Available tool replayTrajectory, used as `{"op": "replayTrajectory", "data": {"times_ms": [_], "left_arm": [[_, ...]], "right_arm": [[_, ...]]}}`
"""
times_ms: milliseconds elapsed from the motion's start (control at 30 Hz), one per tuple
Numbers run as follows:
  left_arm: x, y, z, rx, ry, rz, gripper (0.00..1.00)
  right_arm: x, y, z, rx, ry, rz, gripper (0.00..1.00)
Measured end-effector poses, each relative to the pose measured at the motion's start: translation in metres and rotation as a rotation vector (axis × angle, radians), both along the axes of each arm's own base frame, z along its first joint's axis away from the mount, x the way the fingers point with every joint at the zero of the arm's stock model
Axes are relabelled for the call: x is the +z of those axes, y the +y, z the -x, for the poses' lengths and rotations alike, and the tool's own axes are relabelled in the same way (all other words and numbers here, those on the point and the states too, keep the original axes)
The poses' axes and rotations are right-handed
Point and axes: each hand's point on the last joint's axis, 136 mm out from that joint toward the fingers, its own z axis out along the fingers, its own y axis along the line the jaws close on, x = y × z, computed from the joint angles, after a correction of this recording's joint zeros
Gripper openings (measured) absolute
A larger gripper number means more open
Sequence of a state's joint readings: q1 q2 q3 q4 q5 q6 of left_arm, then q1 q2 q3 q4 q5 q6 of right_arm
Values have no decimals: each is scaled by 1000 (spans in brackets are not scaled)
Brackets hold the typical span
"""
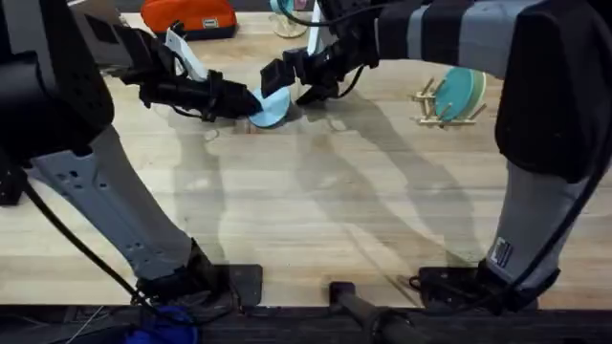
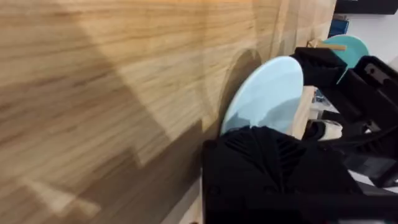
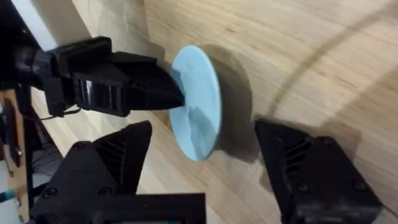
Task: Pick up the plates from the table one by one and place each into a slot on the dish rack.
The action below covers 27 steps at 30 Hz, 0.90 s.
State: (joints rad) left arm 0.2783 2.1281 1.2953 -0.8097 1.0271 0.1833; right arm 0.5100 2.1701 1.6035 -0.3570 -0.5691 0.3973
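A: Two claws meet over the far middle of the tabletop [image 1: 316, 220]. Where is the light blue plate [image 1: 271, 107]?

B: Between them, tipped up on edge, its lower rim at or just above the wood. The left claw [image 1: 251, 101] reaches in from the left and pinches the plate's rim; in the right wrist view its dark fingers [image 3: 158, 90] close onto the plate's edge [image 3: 198, 102].

A: And the right claw [image 1: 287, 81]?

B: Spread. In its own wrist view the two fingers [image 3: 311, 168] stand wide apart on either side of the plate, neither touching it. The plate's face sits in the gap between them.

A: What does the left wrist view add?

B: The plate [image 2: 264, 93] rises from the black finger housing and casts a rounded shadow on the planks. The right claw's dark body [image 2: 354, 87] lies just behind it.

A: Where is the dish rack [image 1: 448, 103]?

B: To the right on the tabletop, well apart from the two claws. A teal plate [image 1: 464, 91] already stands on edge between its pegs. The same teal plate [image 2: 349, 46] shows at the far corner in the left wrist view.

A: Anything else on the tabletop?

B: An orange pouch [image 1: 188, 16] lies at the far edge, behind the left arm.
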Motion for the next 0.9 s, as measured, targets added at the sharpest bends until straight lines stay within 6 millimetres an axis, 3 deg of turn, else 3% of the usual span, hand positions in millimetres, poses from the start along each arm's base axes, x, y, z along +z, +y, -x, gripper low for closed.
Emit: {"op": "replayTrajectory", "data": {"times_ms": [333, 900], "left_arm": [[0, 0, 0, 0, 0, 0, 41], [0, 0, 0, 0, 0, 0, 40]], "right_arm": [[8, 17, 0, 10, -35, -35, 995], [7, 19, -1, -25, -2, -45, 993]]}}
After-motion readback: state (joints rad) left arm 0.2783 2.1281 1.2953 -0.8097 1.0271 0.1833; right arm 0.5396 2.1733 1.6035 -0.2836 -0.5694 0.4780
